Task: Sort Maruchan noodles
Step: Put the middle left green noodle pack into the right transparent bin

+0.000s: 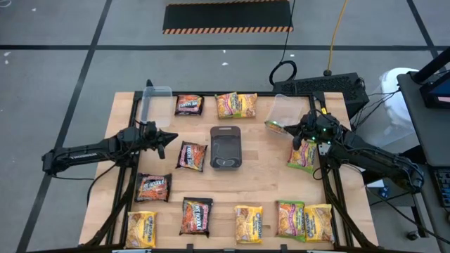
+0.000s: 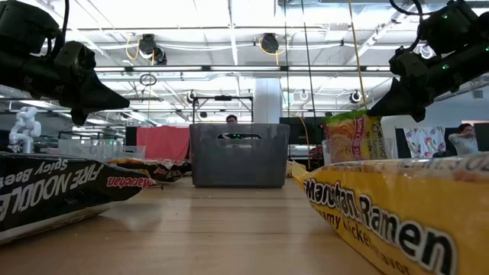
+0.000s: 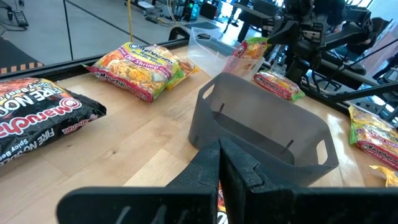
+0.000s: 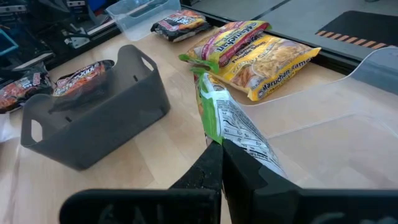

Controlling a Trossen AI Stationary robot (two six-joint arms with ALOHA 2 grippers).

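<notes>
1. Glossy yellow ramen packet [image 2: 397, 210] fills the low view's foreground; crinkled plastic, flat rectangular.
2. Wooden table [image 1: 267, 186], pale grained planks.
3. Dark grey tray [image 1: 226, 147] at centre, matte plastic, rounded corners, handle cut-outs.
4. Two clear tubs: one far left [image 1: 155, 103], one far right [image 1: 283, 110].
5. Noodle packets: twelve counted from above, four dark, the rest yellow or green-edged, spread around the tray.
6. Right gripper [image 4: 219, 163] clamped on a green-edged packet [image 4: 233, 121], lifted beside the right tub.
7. Left gripper [image 3: 219, 163] pressed together, empty, left of the tray.
</notes>
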